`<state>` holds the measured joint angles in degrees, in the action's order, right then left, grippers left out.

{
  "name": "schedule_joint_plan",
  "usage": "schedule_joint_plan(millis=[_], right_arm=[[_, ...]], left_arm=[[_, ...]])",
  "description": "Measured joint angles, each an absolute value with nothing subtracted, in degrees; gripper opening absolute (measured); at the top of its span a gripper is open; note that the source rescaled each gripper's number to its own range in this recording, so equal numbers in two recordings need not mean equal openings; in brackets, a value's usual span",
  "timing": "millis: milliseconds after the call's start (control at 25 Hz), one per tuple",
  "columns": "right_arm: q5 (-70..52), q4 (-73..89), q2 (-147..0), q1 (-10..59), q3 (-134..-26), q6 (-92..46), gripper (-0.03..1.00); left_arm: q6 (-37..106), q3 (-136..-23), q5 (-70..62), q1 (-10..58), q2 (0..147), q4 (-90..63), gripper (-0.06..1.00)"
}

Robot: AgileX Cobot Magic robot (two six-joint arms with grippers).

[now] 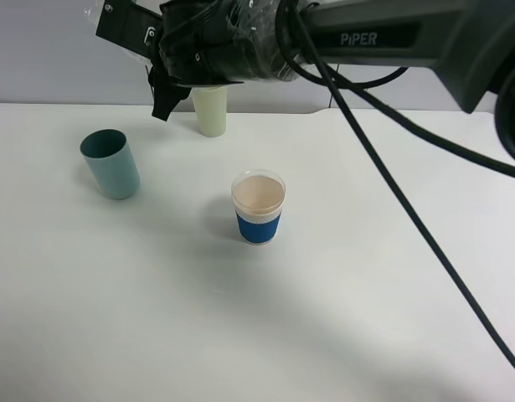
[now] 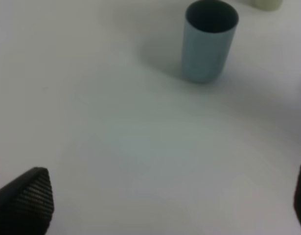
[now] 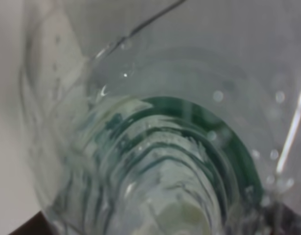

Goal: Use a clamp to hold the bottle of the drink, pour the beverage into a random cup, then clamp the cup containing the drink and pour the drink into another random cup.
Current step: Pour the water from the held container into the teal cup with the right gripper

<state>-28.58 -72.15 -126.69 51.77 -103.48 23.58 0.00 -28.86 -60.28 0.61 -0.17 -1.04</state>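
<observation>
Up top in the overhead view, right gripper (image 1: 175,75) is clamped on the bottle (image 3: 150,147). Bottle blurs into the dark arm there; wrist view shows only ribbed clear plastic and green label, edges cut off. Left gripper (image 2: 162,205) is spread wide, 2 fingertips (image 2: 25,203) at the frame edges. Teal tumbler (image 1: 110,163) stands left on the table (image 1: 157,318), inside too dark to read. Pale tumbler (image 1: 212,113) partly hidden behind the arm. Blue-sleeved paper cup (image 1: 259,208) sits mid-table.
</observation>
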Motion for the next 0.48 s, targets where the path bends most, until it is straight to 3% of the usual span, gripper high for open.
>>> schedule_joint_plan(millis=[480], right_arm=[[-28.41, -77.9, -133.16, 51.88, -109.37, 27.04, 0.0]], left_arm=[[0.0, -28.86, -60.28, 0.61, -0.17, -1.04, 1.0]])
